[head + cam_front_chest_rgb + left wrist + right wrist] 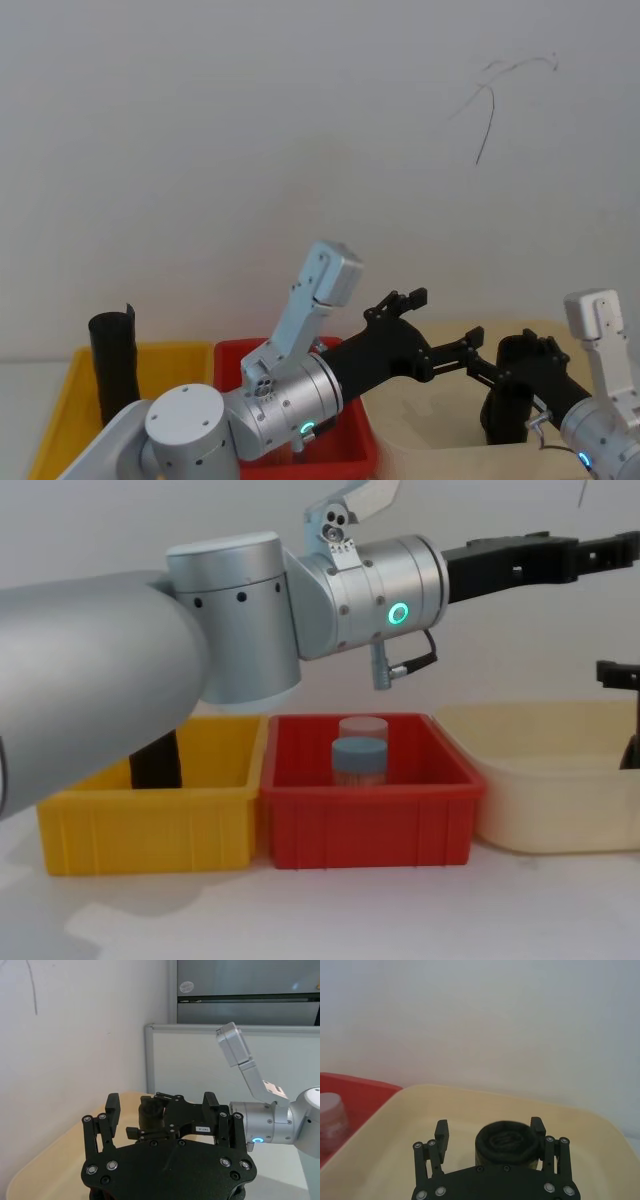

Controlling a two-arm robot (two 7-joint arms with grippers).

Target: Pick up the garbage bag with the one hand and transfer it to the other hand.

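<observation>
Between right gripper [489, 1126] jaws, upright garbage bag [507, 1142]

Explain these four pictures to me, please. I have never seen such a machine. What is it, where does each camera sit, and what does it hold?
This is a robot with two silver arms, each ending in a black two-finger gripper. One camera sits on its head, one on its chest, one on each wrist. On the table stand a yellow plastic bin, a red plastic bin holding a blue-lidded clear jar and a white-lidded clear jar, and a beige tub. The right gripper is at the tub, open, with a black roll of crinkled plastic between its fingers; a gap shows at one finger. The left gripper, open and empty, reaches toward it. A second black roll stands in the yellow bin.
</observation>
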